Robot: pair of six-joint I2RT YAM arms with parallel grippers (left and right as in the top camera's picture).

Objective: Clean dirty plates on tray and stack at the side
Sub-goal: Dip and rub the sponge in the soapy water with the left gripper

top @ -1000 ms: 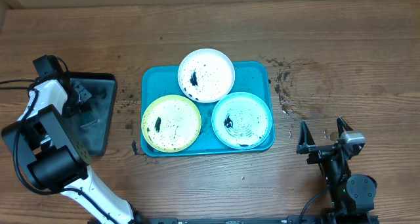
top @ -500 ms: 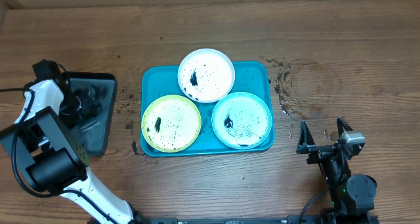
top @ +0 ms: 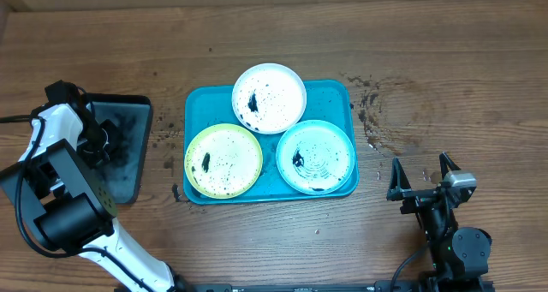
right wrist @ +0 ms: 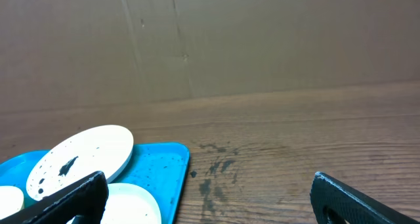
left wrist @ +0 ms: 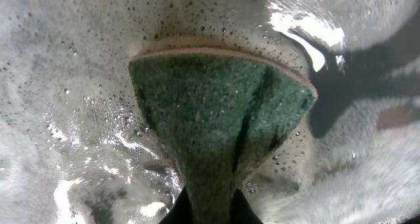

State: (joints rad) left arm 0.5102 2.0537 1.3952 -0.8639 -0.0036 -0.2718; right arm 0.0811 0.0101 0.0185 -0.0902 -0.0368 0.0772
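Observation:
Three dirty plates lie on the turquoise tray (top: 334, 95): a white one (top: 269, 98) at the back, a yellow-green one (top: 223, 159) front left and a mint one (top: 315, 156) front right, all speckled black. My left gripper (top: 107, 142) is down in the black tray (top: 128, 176), far left of the plates. In the left wrist view the left gripper (left wrist: 211, 211) is shut on a green sponge (left wrist: 216, 112) lying in foamy water. My right gripper (top: 423, 174) stands open right of the tray, nothing between its fingers. The right wrist view shows the white plate (right wrist: 82, 158) and the tray's corner (right wrist: 164, 165).
Black smudges (top: 370, 104) mark the wooden table just right of the turquoise tray. The black tray holds soapy water. A cardboard wall (right wrist: 210, 40) closes off the back of the table.
My left wrist has shifted a little inside the black tray and its fingers have stayed closed on the sponge. The plates and the right arm have not moved.

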